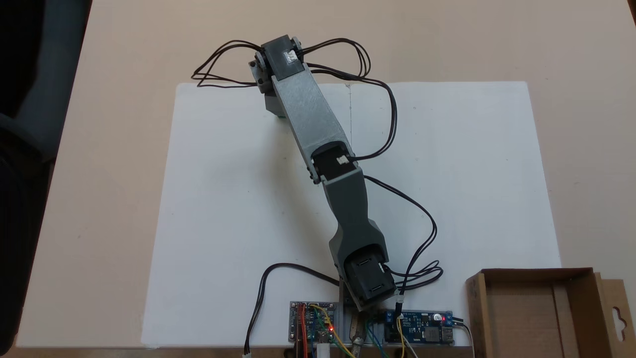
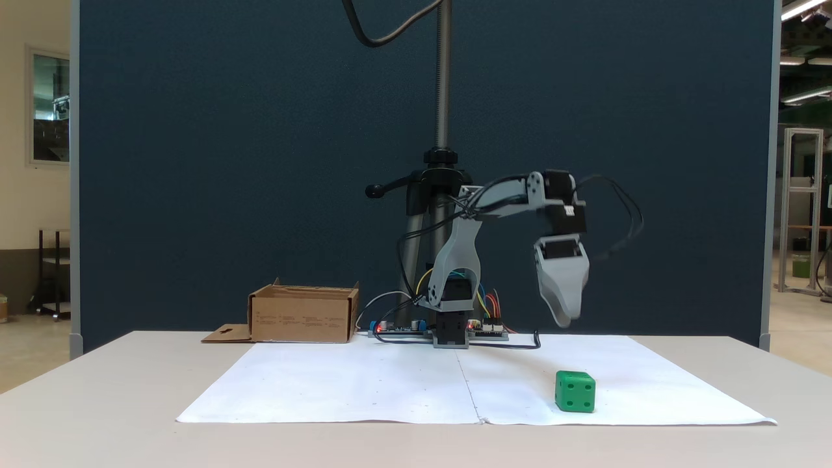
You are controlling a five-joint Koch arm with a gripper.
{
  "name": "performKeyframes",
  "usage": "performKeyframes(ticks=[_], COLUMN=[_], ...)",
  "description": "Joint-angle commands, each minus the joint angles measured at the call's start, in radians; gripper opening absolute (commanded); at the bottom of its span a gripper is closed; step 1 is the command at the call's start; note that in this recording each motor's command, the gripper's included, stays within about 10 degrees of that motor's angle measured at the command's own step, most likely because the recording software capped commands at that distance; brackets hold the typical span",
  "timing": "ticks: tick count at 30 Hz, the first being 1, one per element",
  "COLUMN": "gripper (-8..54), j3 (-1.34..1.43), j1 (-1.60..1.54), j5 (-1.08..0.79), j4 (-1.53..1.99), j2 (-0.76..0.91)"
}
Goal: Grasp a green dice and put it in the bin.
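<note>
Gripper (image 2: 564, 318) hangs above the green dice (image 2: 575, 391), pointing down to line up a grasp; whether its jaws are apart I cannot tell. Dice sits on white paper (image 2: 364, 383); the cardboard bin (image 2: 302, 315) waits well apart by the arm's base.

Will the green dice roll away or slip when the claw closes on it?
The dice looks rigid and sits flat on the paper, so it probably stays put. Its rounded edges and smooth plastic might let it slip or twist in an off-centre pinch. It looks small, likely light.
</note>
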Motion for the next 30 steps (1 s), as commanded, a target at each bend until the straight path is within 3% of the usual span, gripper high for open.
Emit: performKeyframes(ticks=[1,30], gripper=[42.2,42.2], j3=[-0.041,-0.057], j1=[-0.017,-0.002], j5=[0.087,0.086], j4=[-0.025,-0.129], j2=[0.008,-0.120])
